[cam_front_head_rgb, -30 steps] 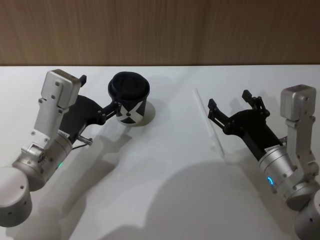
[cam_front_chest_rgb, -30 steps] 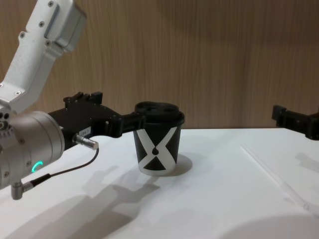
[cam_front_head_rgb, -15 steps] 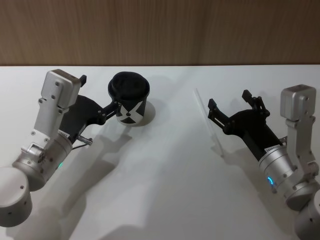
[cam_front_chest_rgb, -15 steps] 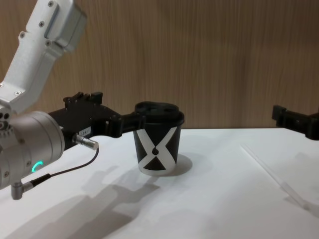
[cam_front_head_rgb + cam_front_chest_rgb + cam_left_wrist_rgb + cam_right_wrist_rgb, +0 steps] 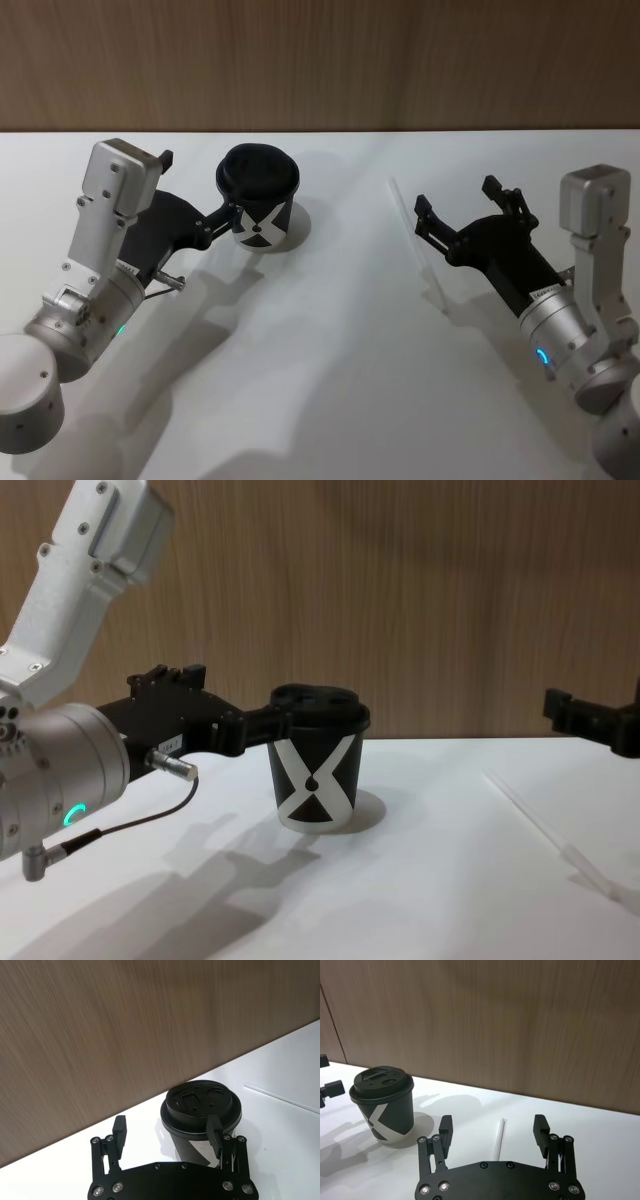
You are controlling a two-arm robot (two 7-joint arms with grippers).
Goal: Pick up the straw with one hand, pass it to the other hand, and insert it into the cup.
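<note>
The black cup with a white X and a black lid stands upright at the back left of the table. My left gripper is open beside it, with one fingertip close against the cup. The thin white straw lies flat on the table to the right. Just above it hovers my open right gripper. In the right wrist view the straw runs between the spread fingers of the right gripper. From the chest, the straw lies below the right gripper, and the cup stands at the left gripper's tip.
The white table meets a wooden wall at the back. A thin black cable hangs from the left wrist. Open tabletop lies between the cup and the straw and across the front.
The right arm has shifted slightly forward over the straw. The left gripper, the cup and the straw have stayed where they were.
</note>
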